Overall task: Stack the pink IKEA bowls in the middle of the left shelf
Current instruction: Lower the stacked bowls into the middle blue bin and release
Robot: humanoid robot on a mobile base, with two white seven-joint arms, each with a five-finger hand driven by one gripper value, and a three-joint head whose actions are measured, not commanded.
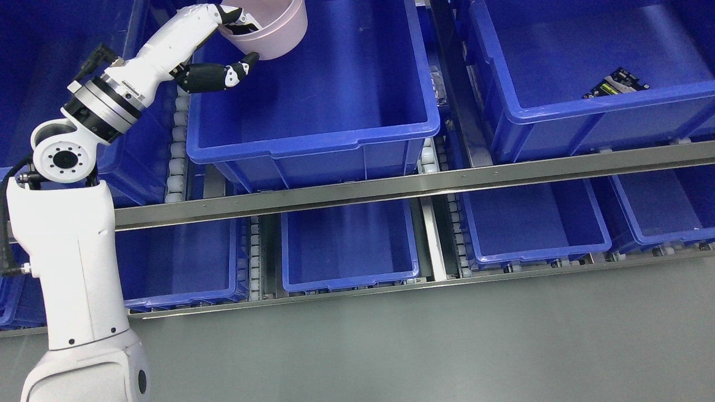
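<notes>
Left arm enters from the lower left and reaches up to the top of the frame. Left hand (223, 44) is closed on a pink bowl (273, 30) at the bowl's left rim: upper fingers (237, 17) hook over the rim into the inside, while the thumb (243, 67) presses the outer wall from below. The bowl is tilted, its opening facing up and left, partly cut by the top edge of the frame. It hangs over the rear left corner of the large blue bin (335, 106) on the upper shelf level; whether it touches the bin floor cannot be told. Inside of that bin is otherwise bare blue plastic. A steel shelf rail (447, 181) runs across below the bin. The neighbouring blue bin on the right (558, 106) holds a small dark printed packet (616, 82).
</notes>
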